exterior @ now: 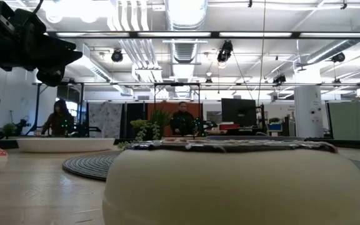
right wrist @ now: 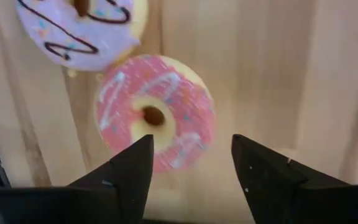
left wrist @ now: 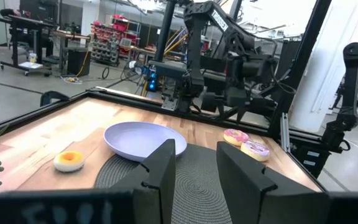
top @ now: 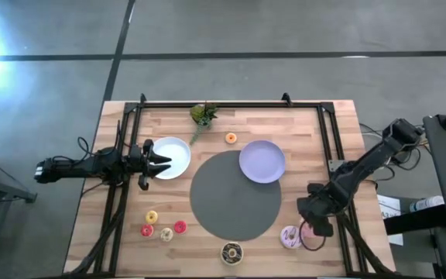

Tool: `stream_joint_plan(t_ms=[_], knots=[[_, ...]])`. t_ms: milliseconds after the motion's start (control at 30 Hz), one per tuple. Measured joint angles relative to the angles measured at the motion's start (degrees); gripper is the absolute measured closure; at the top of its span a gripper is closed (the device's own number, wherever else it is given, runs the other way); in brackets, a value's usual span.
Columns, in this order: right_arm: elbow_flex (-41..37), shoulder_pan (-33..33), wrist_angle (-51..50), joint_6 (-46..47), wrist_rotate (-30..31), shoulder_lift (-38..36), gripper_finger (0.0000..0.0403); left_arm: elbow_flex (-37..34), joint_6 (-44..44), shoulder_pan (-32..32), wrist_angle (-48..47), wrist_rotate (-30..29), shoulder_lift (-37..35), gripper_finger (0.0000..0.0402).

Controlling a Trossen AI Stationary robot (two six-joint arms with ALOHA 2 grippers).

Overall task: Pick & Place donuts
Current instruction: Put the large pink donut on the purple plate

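Observation:
My right gripper point(right wrist: 191, 167) is open and hangs over the pink donut point(right wrist: 157, 112), which lies flat on the wood near the table's right near corner point(top: 310, 232); its fingers stand just short of the ring. The white-pink sprinkled donut point(right wrist: 82, 28) lies beside it point(top: 289, 236). The dark brown donut point(top: 231, 252) sits at the near edge. Several tiny yellow and red donuts point(top: 163, 227) lie near left, and an orange one point(top: 231, 138) lies far off. My left gripper point(left wrist: 197, 165) is open above the white plate point(top: 175, 157).
A round grey mat point(top: 236, 194) fills the table's middle, with the lavender plate point(top: 262, 161) on its far right edge. A small green plant point(top: 203, 115) stands at the far edge. Black frame rails point(top: 331, 139) run along both sides. People stand in the room beyond.

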Motion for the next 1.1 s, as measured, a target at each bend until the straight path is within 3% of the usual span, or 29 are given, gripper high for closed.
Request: stream_joint_plan(t_ms=[300, 533, 733, 1000, 1100], knots=[[-0.95, 0.76, 1.07, 2.06, 1.50, 7.22, 0.0154, -0.01, 0.01, 0.00, 0.00, -0.01, 0.00, 0.0310], [-1.13, 0.74, 5.76, 1.89, -0.32, 11.28, 0.0165, 0.01, 0.01, 0.02, 0.00, 0.01, 0.00, 0.0310], [-1.30, 0.72, 6.95, 5.93, 0.42, 11.67, 0.0230, -0.01, 0.01, 0.01, 0.00, -0.01, 0.01, 0.0310], [-3.56, -2.31, 8.57, 15.53, -0.61, 8.70, 0.0375, 0.00, 0.00, 0.01, 0.01, 0.00, 0.01, 0.0310], [-3.63, -5.91, 7.97, 18.16, 1.14, 4.91, 0.0384, -0.01, -0.01, 0.00, 0.00, -0.01, 0.00, 0.0310]])
